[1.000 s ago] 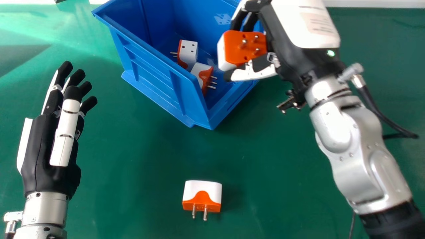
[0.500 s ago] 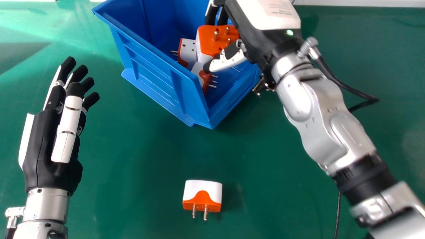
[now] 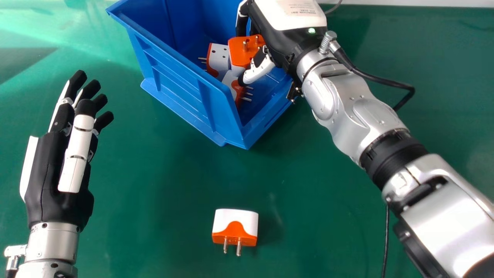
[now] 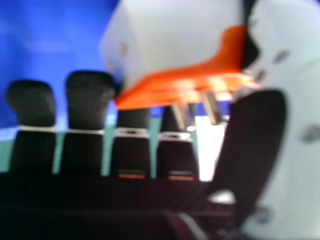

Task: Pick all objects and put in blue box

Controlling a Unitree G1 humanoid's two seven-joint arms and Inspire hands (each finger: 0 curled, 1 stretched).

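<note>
Green worktop (image 3: pixel 154 193) spreads under everything, with a pale strip along its far edge. Four white-and-orange plugs are in sight. One, the held plug (image 3: pixel 239 50), is inside the open blue box (image 3: pixel 173 87), clamped between the thumb and fingers of the right robot hand (image 3: pixel 262 70); two of its metal pins show in the right hand view. Beside it in the box are two more, an upright plug (image 3: pixel 219 58) with dark holes and a tilted plug (image 3: pixel 230 80) with its pins pointing sideways. Whether the held plug touches them, I cannot tell. The fourth, a loose plug (image 3: pixel 235 224), lies on the worktop in front of the box, two pins toward the robot. Small print runs across one label (image 3: pixel 299 7) on the right robot hand, near a green light (image 3: pixel 311 30). Well apart, at the left, the left robot hand (image 3: pixel 54 166) has its fingers extended.
</note>
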